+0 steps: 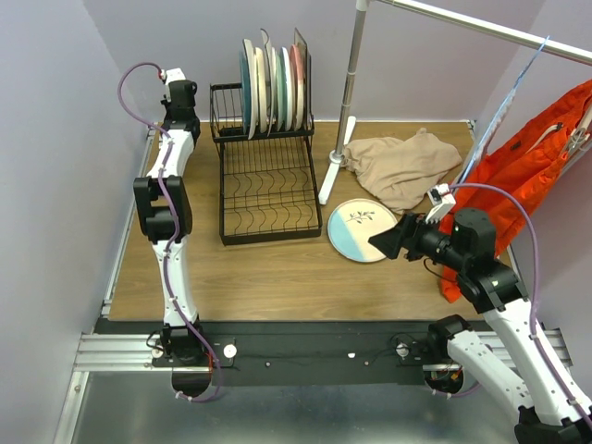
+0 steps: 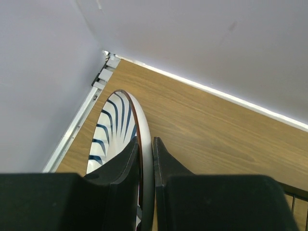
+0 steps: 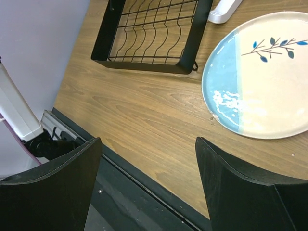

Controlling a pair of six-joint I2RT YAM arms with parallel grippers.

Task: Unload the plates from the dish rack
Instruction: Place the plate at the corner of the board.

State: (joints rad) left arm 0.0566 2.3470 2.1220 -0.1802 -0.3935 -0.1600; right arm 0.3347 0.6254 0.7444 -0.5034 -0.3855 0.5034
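Because a plate is thin and slippery, the left gripper [image 2: 144,142] is clamped across the rim of a white striped plate [image 2: 113,127], one finger on each face, so the plate is carried edgewise like a card. It is held over the far left corner of the bench [image 1: 277,268], just left of the black wire dish rack [image 1: 264,185] and close to the wall [image 2: 38,72]. The overhead view hides the plate behind the arm. Seen from the wrist, the plate stands on edge, its striped face turned toward the left wall and its long line running away from the gripper toward the corner. Whether its lower edge touches the bench cannot be told. Several other plates [image 1: 273,79] stand on edge in the rack's upper basket, packed in a row from left to right, faces sideways, a teal one at the left end. That upright packing probably explains the rim grip: only the edges are reachable. One blue and cream plate [image 1: 359,231] lies flat and face up on the bench to the right of the rack, its blue band on the near left side and a small leafy sprig on the cream half. The right gripper [image 3: 147,140] hovers near this plate's near-right edge, fingers wide apart and holding nothing. Behind lie a beige cloth [image 1: 407,166], a clothes rail [image 1: 350,92] and an orange garment [image 1: 541,171].
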